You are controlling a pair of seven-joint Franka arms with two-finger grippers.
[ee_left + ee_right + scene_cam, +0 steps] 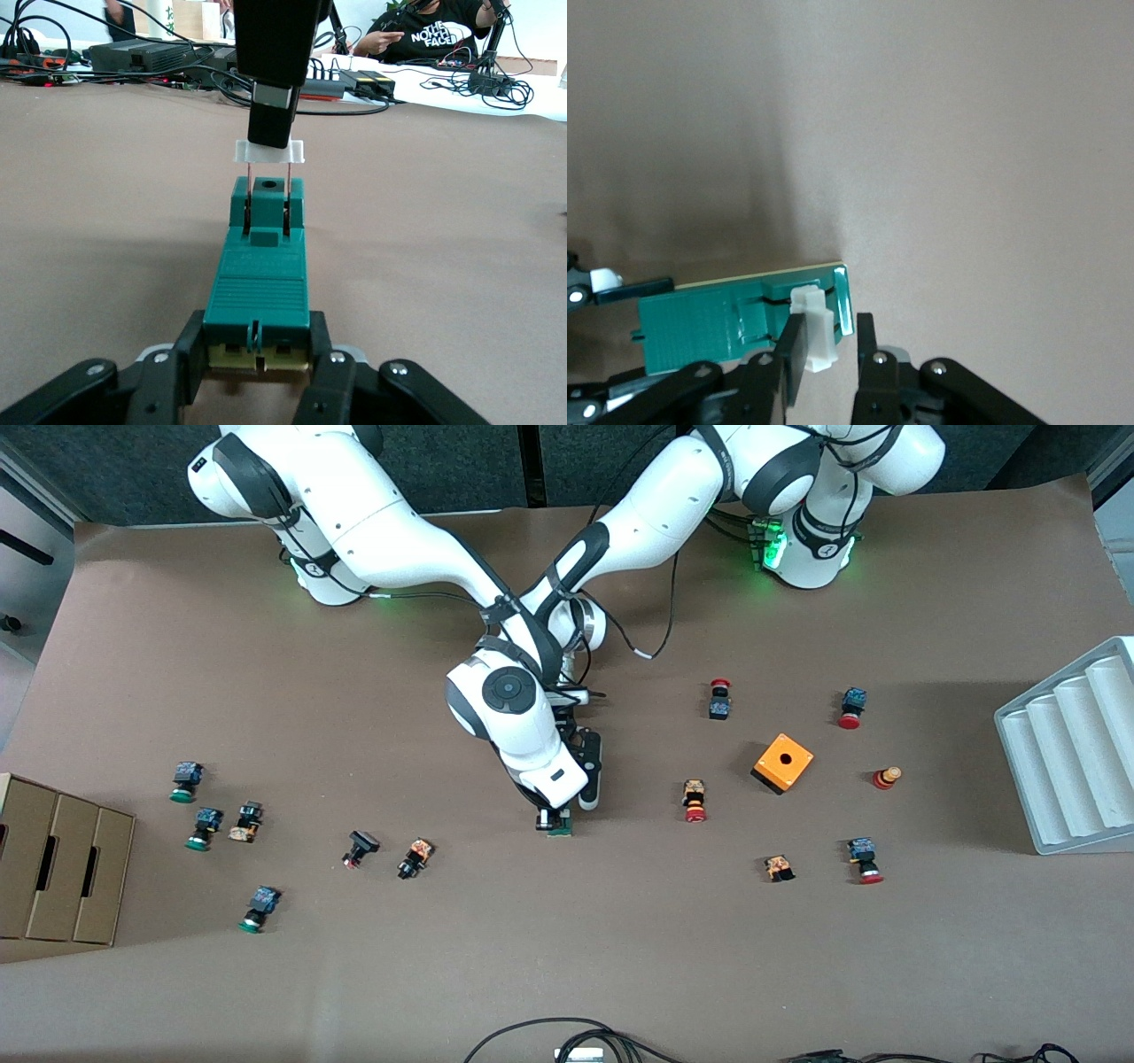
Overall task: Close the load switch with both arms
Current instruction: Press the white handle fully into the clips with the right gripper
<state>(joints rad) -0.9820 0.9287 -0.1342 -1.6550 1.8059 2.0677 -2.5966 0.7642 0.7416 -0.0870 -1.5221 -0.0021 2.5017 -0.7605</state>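
The load switch, a narrow green block, is held with one end raised off the brown table mid-way between the two arms' ends. My left gripper is shut on one end of its green body, low at table level. My right gripper comes down from above and is shut on the white sliding piece at the switch's other end. In the left wrist view the white piece stands a little above the green body on two thin pins. In the front view the right gripper hides most of the switch, and the left gripper is beside it.
An orange box with a hole and several red-capped buttons lie toward the left arm's end. Green-capped buttons lie toward the right arm's end. A cardboard box and a white ribbed tray sit at the table's two ends.
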